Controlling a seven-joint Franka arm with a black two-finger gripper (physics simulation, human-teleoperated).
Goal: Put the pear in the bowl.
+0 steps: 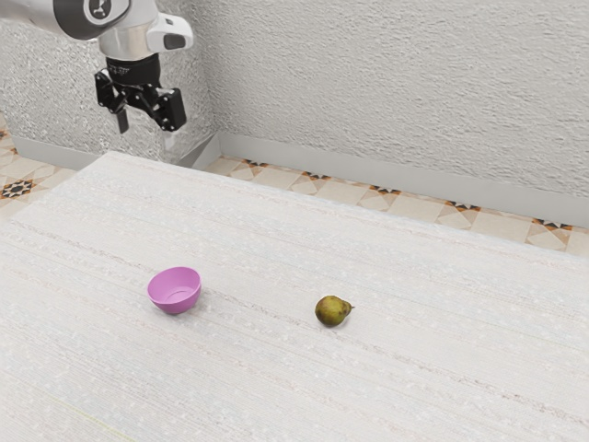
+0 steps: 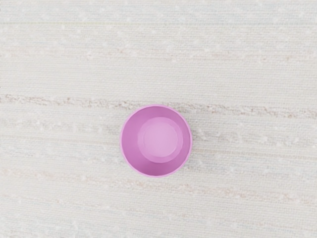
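Observation:
High above the table, at the exterior view's upper left, my black gripper (image 1: 145, 132) hangs open, its two fingers wide apart and nothing between them. A pink bowl (image 1: 175, 290) stands upright on the table, well below the gripper. The wrist view looks down into the bowl (image 2: 157, 141), and its inside is bare. The greenish-brown pear (image 1: 332, 310) lies on its side on the table, apart from the bowl toward the exterior view's right, its stem pointing that way.
The white, faintly streaked table (image 1: 276, 387) carries the bowl and the pear with a gap between them. Beyond its far edge are a patterned tile floor (image 1: 331, 188) and a rough pale wall (image 1: 396, 83).

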